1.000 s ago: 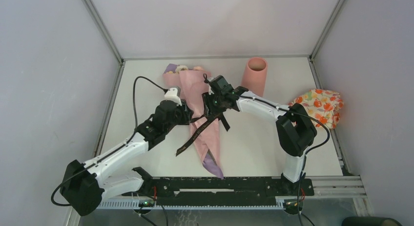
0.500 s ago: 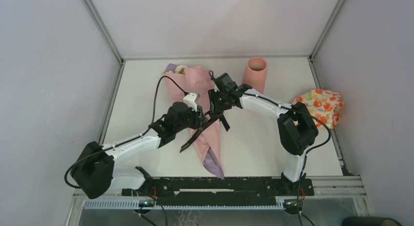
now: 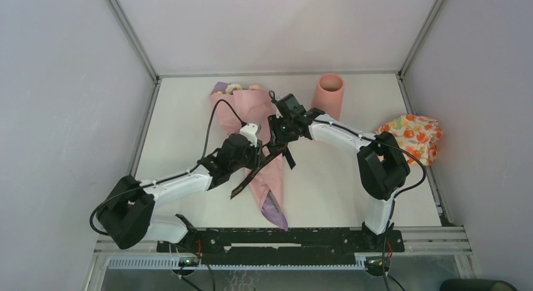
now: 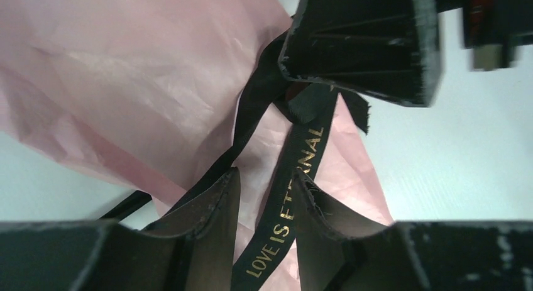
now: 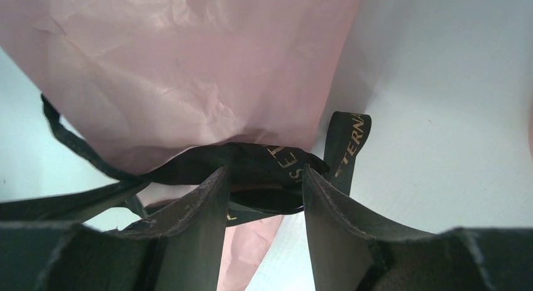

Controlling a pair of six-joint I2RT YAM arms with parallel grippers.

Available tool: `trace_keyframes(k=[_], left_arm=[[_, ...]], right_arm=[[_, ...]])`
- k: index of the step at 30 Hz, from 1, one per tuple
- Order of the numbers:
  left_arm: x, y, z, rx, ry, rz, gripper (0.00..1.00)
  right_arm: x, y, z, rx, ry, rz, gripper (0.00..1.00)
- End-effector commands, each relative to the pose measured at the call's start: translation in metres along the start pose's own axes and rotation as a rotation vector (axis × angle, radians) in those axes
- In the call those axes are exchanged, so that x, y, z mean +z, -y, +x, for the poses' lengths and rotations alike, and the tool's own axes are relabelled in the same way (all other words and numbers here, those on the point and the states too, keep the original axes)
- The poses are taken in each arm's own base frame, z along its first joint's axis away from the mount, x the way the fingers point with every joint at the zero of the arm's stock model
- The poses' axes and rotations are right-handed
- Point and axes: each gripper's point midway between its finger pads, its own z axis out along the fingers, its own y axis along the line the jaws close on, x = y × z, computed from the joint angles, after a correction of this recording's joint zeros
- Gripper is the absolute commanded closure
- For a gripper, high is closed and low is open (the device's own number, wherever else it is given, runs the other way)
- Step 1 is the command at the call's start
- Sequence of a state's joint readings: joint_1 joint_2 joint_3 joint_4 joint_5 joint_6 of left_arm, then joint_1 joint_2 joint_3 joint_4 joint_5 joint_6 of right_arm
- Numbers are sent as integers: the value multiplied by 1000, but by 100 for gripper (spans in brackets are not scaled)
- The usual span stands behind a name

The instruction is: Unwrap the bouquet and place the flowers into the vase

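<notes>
– Where is the bouquet point(image 3: 254, 124)?
– There is one, lying flat mid-table, wide end far, tip near; the flowers point(image 3: 236, 88) peek out at the far end, too small to count; one black ribbon point(image 4: 295, 178) is tied round the paper.
– And the grippers?
– Two; the left gripper point(image 4: 265, 176) has its fingers apart astride a ribbon tail, not pinching it; the right gripper point(image 5: 264, 175) brackets the knot, but I cannot tell whether it clamps.
– Anything else?
– One vase point(image 3: 329, 96), upright, just right of the bouquet's far end; one flowered cloth bundle point(image 3: 412, 135) at the right edge.

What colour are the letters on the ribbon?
Gold, printed on a black ribbon. The left wrist view shows them best.
</notes>
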State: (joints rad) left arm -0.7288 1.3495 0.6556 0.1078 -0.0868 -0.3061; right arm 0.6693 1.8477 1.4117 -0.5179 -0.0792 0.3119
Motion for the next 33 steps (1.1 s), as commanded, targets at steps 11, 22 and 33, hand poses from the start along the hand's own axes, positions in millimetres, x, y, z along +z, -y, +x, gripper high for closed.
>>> trace_keyframes(k=[11, 22, 33], left_arm=[[-36, 5, -56, 37, 231, -39, 56], [-5, 16, -36, 95, 137, 2, 57], [16, -5, -16, 90, 76, -115, 59]], right_arm=[[-14, -15, -24, 0, 74, -66, 46], [-17, -13, -25, 1, 78, -60, 46], [-24, -16, -31, 3, 99, -79, 46]])
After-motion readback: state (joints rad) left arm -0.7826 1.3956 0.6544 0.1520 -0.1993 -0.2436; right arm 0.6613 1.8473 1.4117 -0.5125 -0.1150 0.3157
